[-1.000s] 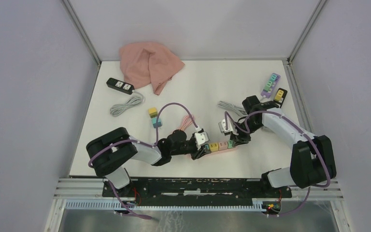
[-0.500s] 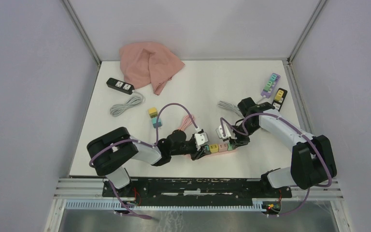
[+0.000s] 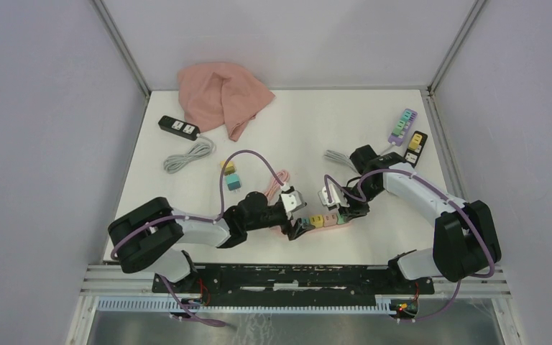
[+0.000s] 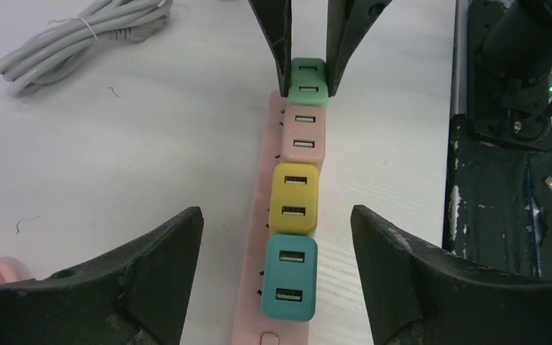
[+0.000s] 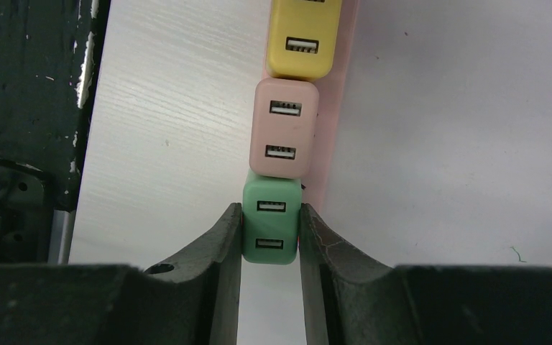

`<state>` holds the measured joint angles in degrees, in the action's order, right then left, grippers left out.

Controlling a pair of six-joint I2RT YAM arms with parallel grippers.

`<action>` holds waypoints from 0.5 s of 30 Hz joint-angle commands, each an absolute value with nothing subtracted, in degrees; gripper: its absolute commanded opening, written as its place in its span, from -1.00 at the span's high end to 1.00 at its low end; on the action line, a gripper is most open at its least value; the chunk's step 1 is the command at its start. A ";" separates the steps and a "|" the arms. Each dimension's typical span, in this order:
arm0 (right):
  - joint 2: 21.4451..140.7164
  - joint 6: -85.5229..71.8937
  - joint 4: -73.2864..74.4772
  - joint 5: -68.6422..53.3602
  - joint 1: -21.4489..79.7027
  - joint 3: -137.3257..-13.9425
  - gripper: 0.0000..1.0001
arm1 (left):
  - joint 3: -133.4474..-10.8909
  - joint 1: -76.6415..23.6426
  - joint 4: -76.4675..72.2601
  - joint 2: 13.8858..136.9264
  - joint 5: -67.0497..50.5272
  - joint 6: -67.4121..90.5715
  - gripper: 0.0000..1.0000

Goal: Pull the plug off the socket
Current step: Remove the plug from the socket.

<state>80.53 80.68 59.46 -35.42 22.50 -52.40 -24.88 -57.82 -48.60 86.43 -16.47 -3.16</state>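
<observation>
A: Green plug [image 5: 272, 224]?
B: Last in the row on the pink power strip [image 4: 272, 136], which lies flat on the table [image 3: 374, 129], long axis left to right. Right end effector [image 5: 271, 213] pinches its two long sides.
A: Left end effector [image 4: 277, 215]?
B: Spread, straddling the teal plug [image 4: 289, 287] end, gripping nothing. Pull looks straight up.

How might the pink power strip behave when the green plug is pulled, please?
The pink power strip looks rigid but light, so it may lift or slide with the green plug; the left claw stands open astride it, not pinning it. The plug's smooth sides might slip in the right claw.
</observation>
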 commanded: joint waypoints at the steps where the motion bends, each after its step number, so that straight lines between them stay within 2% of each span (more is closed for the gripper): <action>1: 81.76 80.84 61.67 -44.42 26.11 -52.33 1.00 | -23.05 -57.59 -52.69 81.75 -14.19 -1.45 -0.75; 4: 81.78 80.90 61.99 -44.72 26.58 -52.52 1.00 | -21.21 -57.29 -55.73 80.65 -14.17 0.55 -1.00; 8: 82.06 80.94 62.46 -44.91 26.93 -52.82 1.00 | -20.55 -55.45 -59.42 80.79 -17.97 4.25 -0.99; 13: 82.11 80.63 62.64 -44.91 27.18 -53.08 0.99 | -23.35 -55.23 -55.72 82.66 -18.89 3.48 -1.00; 15: 82.24 80.47 62.67 -44.87 27.24 -53.21 0.99 | -24.79 -55.35 -53.64 83.65 -19.00 2.88 -0.90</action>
<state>81.08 80.09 59.33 -35.94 24.36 -52.77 -21.15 -55.31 -53.49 82.19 -17.12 1.91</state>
